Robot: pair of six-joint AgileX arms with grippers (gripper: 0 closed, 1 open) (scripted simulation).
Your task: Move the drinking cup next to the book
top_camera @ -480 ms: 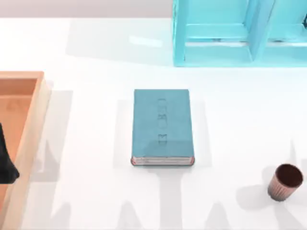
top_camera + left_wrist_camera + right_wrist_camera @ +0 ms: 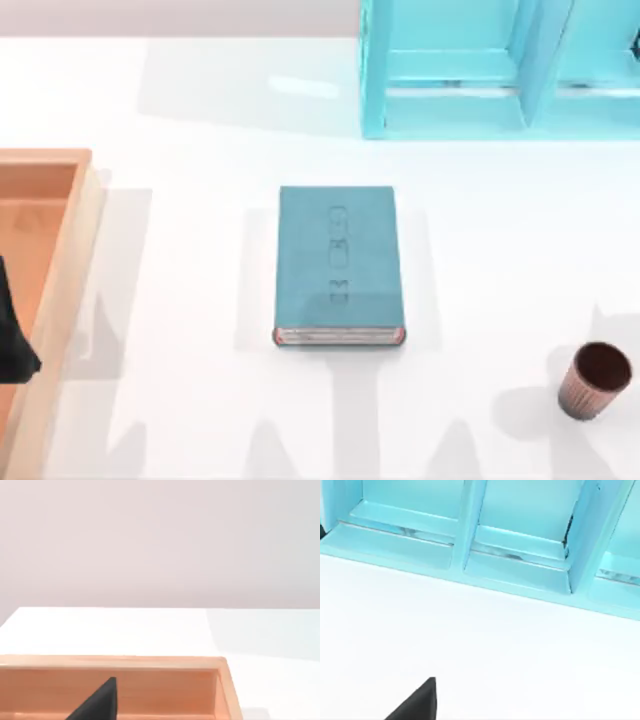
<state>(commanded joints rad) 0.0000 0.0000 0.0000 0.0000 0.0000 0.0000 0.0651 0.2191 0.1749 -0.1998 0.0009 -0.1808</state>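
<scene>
Book mid-table, cup near right, tray left, shelf far right.
Closed teal book lies flat at the middle of the white table, spine edge with pale pages toward the near side. Reddish-brown ribbed cup stands upright at the near right, well apart from the book. Wooden tray sits at the left edge; a dark piece of the left arm overlaps it at the near left. Light cyan shelf stands at the far right.

Wooden tray at left edge; cyan shelf far right
</scene>
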